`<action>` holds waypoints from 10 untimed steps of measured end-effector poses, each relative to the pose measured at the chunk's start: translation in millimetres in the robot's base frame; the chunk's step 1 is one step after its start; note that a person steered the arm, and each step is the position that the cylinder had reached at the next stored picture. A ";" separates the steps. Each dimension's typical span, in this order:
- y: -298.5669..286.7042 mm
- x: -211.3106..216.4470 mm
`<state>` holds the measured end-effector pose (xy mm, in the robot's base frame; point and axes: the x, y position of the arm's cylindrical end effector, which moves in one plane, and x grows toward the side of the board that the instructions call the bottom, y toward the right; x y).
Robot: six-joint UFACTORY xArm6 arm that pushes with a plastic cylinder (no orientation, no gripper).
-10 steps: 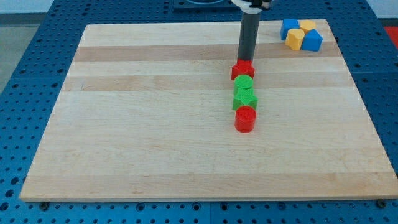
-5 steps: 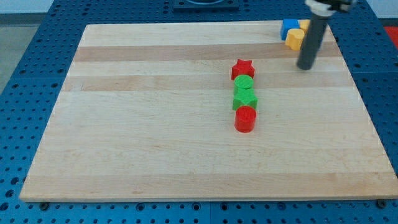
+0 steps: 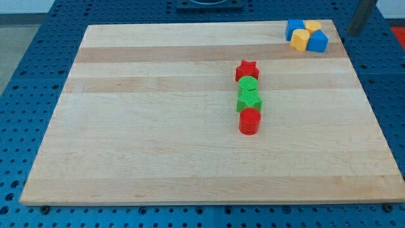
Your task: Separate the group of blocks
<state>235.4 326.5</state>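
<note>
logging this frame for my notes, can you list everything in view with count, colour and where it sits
red star block: 1, red, top of the column near the board's middle
green blocks: 2, green, stacked in line below the star; the upper looks round, the lower star-like
red cylinder block: 1, red, bottom of that column
blue blocks: 2, blue, in the cluster at the board's top right corner; second one on the cluster's right
yellow blocks: 2, yellow, same cluster; second one at its top
wooden board: 1, light wood, fills most of the view
blue pegboard table: 1, blue, around the board
my tip: 1, dark rod, off the board's top right edge, right of the cluster, touching no block
</note>
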 end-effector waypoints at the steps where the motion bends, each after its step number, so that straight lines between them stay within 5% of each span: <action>1: -12.6 -8.7; 5: -98.9 -6.9; 10: -127.5 10.1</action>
<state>245.5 198.9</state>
